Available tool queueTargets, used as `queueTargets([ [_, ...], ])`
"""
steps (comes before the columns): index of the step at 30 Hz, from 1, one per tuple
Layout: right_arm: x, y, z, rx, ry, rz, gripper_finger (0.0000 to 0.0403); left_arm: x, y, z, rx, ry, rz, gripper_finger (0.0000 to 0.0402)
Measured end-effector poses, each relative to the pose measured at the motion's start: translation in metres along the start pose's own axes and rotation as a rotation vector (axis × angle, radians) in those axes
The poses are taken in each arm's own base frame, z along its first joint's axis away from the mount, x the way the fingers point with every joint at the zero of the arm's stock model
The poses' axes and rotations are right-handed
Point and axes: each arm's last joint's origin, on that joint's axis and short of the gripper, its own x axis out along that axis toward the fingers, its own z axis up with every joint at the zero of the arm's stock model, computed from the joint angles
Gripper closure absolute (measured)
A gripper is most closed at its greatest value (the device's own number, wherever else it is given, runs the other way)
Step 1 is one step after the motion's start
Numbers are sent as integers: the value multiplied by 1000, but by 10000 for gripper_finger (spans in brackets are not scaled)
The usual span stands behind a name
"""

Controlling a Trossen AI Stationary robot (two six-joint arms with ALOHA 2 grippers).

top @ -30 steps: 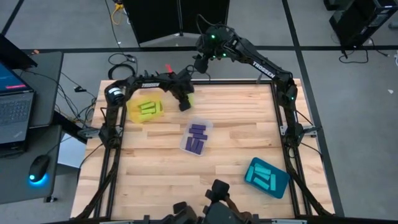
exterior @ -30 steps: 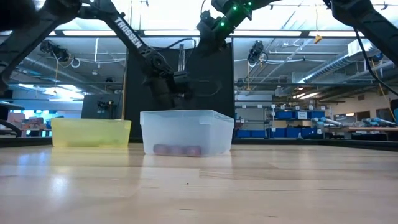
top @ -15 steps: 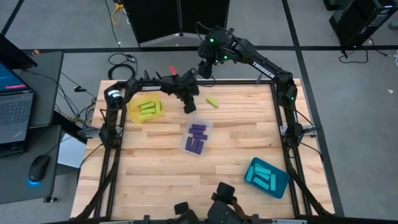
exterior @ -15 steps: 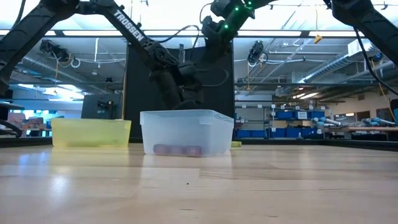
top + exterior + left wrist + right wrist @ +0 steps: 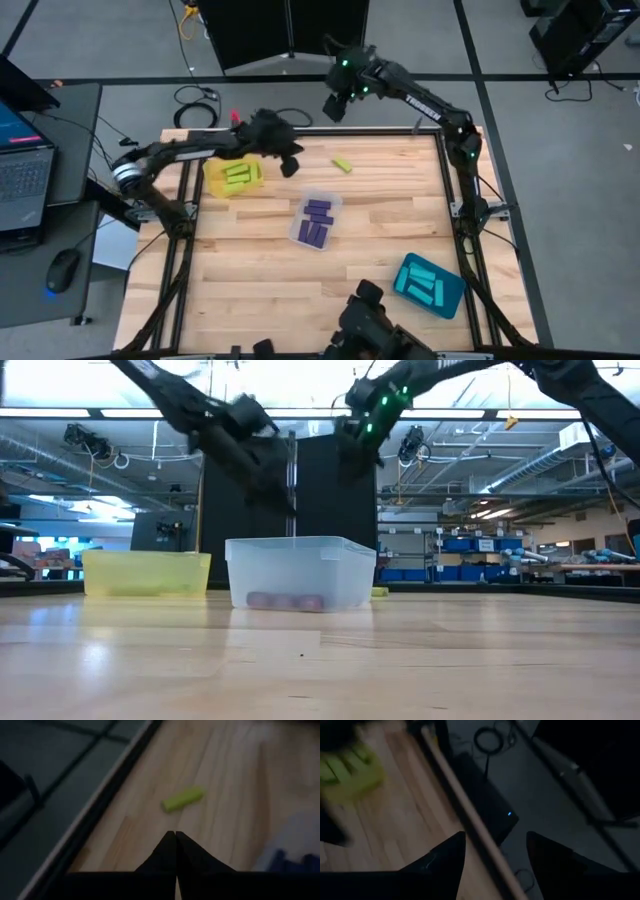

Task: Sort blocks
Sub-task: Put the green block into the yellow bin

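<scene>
One lime-green block lies flat on the table near the far edge; it also shows in the left wrist view. My left gripper hangs shut and empty above the table, left of that block and right of the yellow tray. Lime-green blocks lie in the yellow tray, purple blocks in the clear tray, and cyan blocks in the teal tray. My right gripper is open and high over the table's far edge.
The three trays run in a slant from the far left to the near right of the wooden table. The table's dark frame rail runs along the far edge, with cables on the floor beyond it. A laptop sits off the table's left.
My left arm has risen, its gripper still shut. The lime-green block, first hidden at that gripper, showed on the table to its right half a second ago and has stayed there. My right gripper has drifted slightly toward the right.
</scene>
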Motion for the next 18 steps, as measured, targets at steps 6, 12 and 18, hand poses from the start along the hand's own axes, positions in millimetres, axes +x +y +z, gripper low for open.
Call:
queueTargets([
  [6,62,16,-50,13,129,46,182,-60,-16,1,-19,-207,8,402],
  [12,85,46,-100,-31,309,77,179,-100,-30,0,-6,-321,-9,401],
  [18,79,68,-118,-45,254,96,141,-110,-32,2,-3,-354,9,401],
])
